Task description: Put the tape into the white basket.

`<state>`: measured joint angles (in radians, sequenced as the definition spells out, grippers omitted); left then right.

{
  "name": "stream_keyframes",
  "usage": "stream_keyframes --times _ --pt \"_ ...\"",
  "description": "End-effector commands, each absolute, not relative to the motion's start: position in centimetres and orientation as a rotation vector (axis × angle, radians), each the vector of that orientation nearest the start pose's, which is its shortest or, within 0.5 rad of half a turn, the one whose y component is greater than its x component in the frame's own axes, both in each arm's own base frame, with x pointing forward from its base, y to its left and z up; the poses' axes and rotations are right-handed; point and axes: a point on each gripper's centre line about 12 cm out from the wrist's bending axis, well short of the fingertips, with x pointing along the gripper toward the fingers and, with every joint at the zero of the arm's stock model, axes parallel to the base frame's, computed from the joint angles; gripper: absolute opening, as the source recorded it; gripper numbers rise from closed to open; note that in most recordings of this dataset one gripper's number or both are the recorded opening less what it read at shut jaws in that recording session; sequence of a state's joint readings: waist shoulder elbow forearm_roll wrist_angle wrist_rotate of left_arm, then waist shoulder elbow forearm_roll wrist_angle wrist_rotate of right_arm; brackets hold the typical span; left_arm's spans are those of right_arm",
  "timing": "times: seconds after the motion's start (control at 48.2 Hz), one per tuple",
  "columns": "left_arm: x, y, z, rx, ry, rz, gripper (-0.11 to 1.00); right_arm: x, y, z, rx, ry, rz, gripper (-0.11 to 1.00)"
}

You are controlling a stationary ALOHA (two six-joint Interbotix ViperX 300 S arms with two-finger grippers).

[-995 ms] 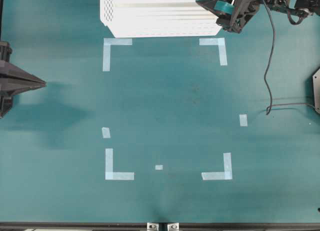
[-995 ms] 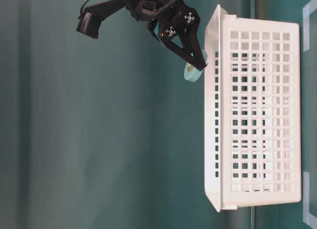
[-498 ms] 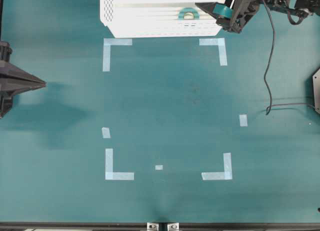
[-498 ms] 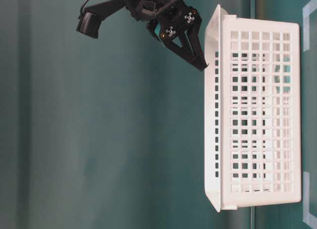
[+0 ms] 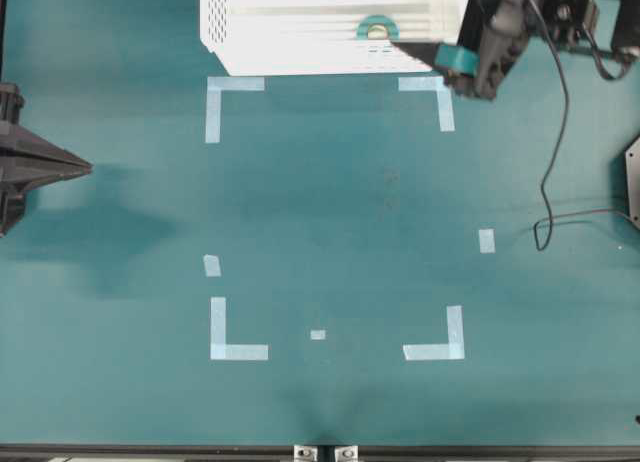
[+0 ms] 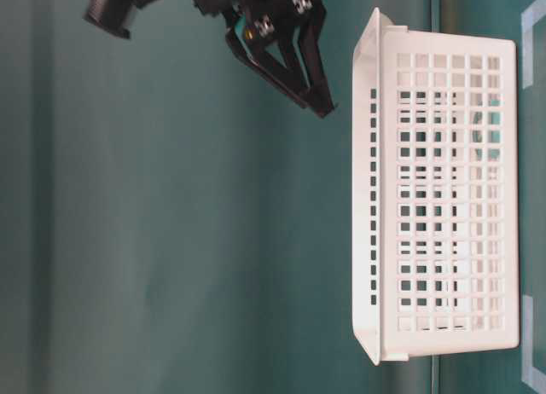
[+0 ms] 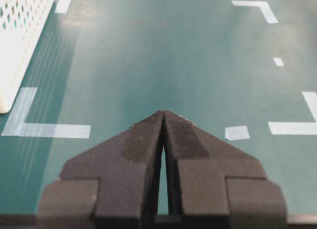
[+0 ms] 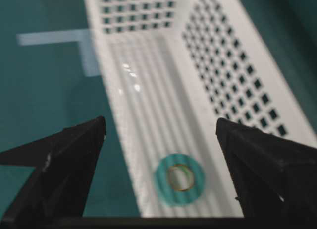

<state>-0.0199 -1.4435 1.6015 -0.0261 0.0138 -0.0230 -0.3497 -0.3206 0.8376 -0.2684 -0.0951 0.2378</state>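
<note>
A: Where's the tape [image 8: 179, 178]?
B: Lying flat on the ribbed bottom of the white basket [image 5: 300, 27], near the end closest to the right arm. Overhead view shows it too [image 5: 377, 28].
A: Right pincer [image 8: 161, 140]?
B: Spread wide, nothing between the jaws. It hangs above the basket's end, tips not touching the roll. In the table-level view it sits just clear of the rim [image 6: 311, 91].
A: Left pincer [image 7: 163, 121]?
B: Jaws pressed together, holding nothing, parked at the left edge of the teal tabletop [image 5: 330, 202], well apart from the basket.
A: Anything else?
B: Pale tape corner marks [image 5: 225, 92] on the tabletop.
</note>
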Motion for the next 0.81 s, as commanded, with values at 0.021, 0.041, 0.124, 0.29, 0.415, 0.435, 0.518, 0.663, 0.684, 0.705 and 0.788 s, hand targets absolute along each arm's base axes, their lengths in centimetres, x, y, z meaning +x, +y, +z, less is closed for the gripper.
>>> stream_keyframes --times 0.021,0.041,0.124,0.29,0.415,0.435,0.518,0.663,0.684,0.705,0.788 --pt "12.4 -0.2 16.2 -0.048 0.161 -0.011 -0.1 31.0 -9.0 24.8 0.032 0.37 -0.256 0.95" --pt "12.4 -0.2 16.2 -0.048 0.161 -0.011 -0.1 31.0 -8.6 24.8 0.029 0.371 -0.243 0.95" --pt "12.4 -0.2 16.2 -0.048 0.16 -0.012 -0.1 30.7 -6.9 24.5 0.021 0.366 -0.193 0.95" --pt "12.4 -0.2 16.2 -0.046 0.161 -0.01 -0.1 30.4 -4.0 24.1 0.007 0.352 -0.101 0.95" --pt "12.4 -0.2 16.2 -0.046 0.161 -0.01 -0.1 30.2 -2.8 23.5 0.001 0.363 -0.06 0.95" --pt "12.4 -0.2 16.2 -0.046 0.161 -0.01 -0.1 30.1 -2.5 23.4 0.0 0.366 -0.052 0.95" --pt "12.4 -0.2 16.2 -0.046 0.16 -0.01 -0.1 30.1 -2.0 23.2 -0.004 0.374 -0.036 0.95" --pt "12.4 -0.2 16.2 -0.046 0.16 -0.01 -0.1 29.8 -1.7 23.2 -0.006 0.376 -0.028 0.95" --pt "12.4 -0.2 16.1 -0.046 0.163 -0.01 -0.1 29.7 -1.7 23.2 -0.008 0.375 -0.026 0.95" --pt "12.4 -0.2 16.2 -0.048 0.161 -0.01 -0.1 29.6 -1.7 23.2 -0.007 0.373 -0.027 0.95" --pt "12.4 -0.2 16.1 -0.046 0.163 -0.01 -0.1 29.0 -1.6 23.2 -0.009 0.37 -0.027 0.95"
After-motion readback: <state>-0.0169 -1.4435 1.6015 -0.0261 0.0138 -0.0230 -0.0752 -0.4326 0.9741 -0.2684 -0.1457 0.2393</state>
